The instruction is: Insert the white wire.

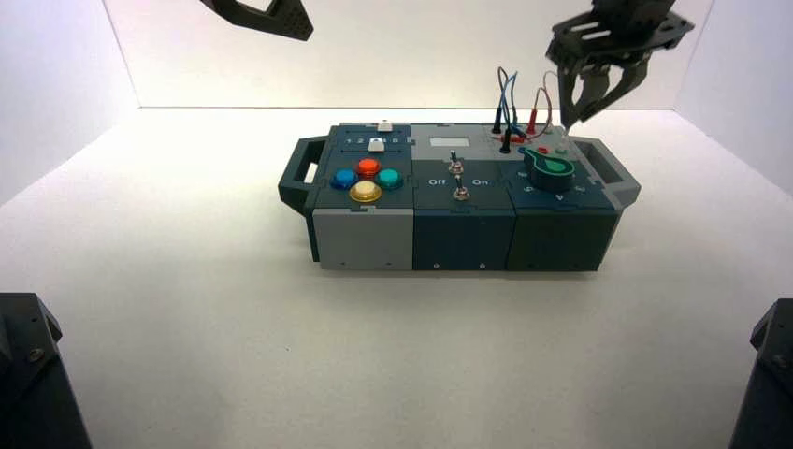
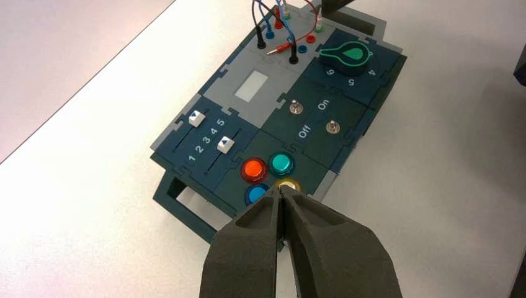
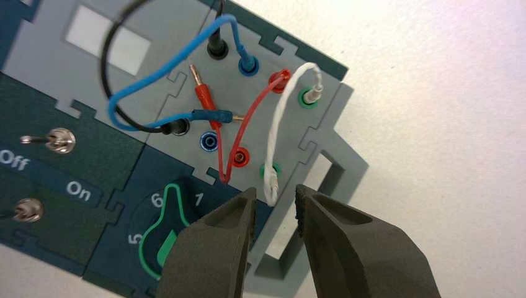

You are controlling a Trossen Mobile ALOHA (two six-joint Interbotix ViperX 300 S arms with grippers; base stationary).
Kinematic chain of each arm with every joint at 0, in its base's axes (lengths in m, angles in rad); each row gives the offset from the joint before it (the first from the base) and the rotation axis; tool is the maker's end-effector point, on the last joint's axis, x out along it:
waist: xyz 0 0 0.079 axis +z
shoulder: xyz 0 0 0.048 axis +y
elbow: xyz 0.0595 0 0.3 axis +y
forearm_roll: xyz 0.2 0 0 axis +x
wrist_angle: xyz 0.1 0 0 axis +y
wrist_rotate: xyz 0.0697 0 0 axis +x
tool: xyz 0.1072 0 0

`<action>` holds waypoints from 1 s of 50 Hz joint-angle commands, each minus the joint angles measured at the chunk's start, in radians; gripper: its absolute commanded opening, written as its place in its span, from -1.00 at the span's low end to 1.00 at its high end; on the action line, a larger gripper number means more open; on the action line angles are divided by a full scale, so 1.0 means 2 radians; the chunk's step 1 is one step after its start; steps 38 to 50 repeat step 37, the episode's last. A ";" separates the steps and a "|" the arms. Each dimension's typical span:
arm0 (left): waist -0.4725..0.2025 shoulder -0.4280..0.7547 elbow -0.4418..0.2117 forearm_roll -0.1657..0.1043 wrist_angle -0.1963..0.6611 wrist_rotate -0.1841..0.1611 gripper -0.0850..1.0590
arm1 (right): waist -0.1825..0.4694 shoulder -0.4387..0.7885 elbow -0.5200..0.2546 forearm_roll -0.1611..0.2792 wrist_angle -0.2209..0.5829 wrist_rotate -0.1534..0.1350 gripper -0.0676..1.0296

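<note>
The left gripper (image 2: 281, 188) waits raised at the left, its fingers together on nothing. On the box (image 1: 458, 196), the far right panel's black sockets hold both black wire (image 3: 106, 68) plugs, and both ends of the white wire (image 3: 278, 118), arched and slightly kinked, sit in the rightmost green sockets. The right gripper (image 3: 276, 194) points down there, fingers parted, gripping nothing.
</note>
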 commanded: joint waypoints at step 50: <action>0.002 0.007 -0.007 0.001 -0.008 0.003 -0.91 | 0.000 -0.069 0.012 0.001 0.009 0.004 -0.22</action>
